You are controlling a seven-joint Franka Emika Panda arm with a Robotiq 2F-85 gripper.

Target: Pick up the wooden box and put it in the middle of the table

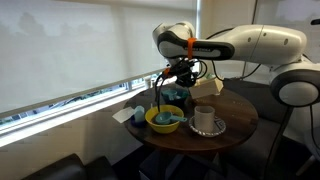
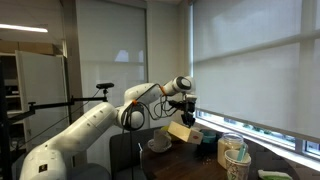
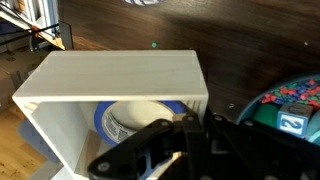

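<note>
- Wooden box [image 3: 120, 75], pale tan and rectangular, sits directly in front of the end effector [image 3: 188, 128] in the wrist view. Its long side runs across the view and its open face is turned toward the camera.
- A blue-and-white roll [image 3: 135, 118] lies inside it.
- The dark fingers appear pinched onto the near wall by the box's lower right corner, though the contact itself is partly hidden.
- In an exterior view the wooden box [image 2: 180, 131] hangs tilted just below the end effector [image 2: 184, 108], apparently clear of the round dark brown wooden surface [image 1: 236, 124] underneath.
- My judgement is that the box is lifted and placing comes next.
- Below the end effector [image 1: 178, 78] stands a yellow round bowl [image 1: 165, 119], with a white ceramic mug [image 1: 205, 117] on its saucer just beside it.
- These dishes stand near the middle, but there is free room for setting the box down, though a tilted box could clip a rim.
- Behind the end effector is a window with pale roller blinds [image 1: 70, 50].
</note>
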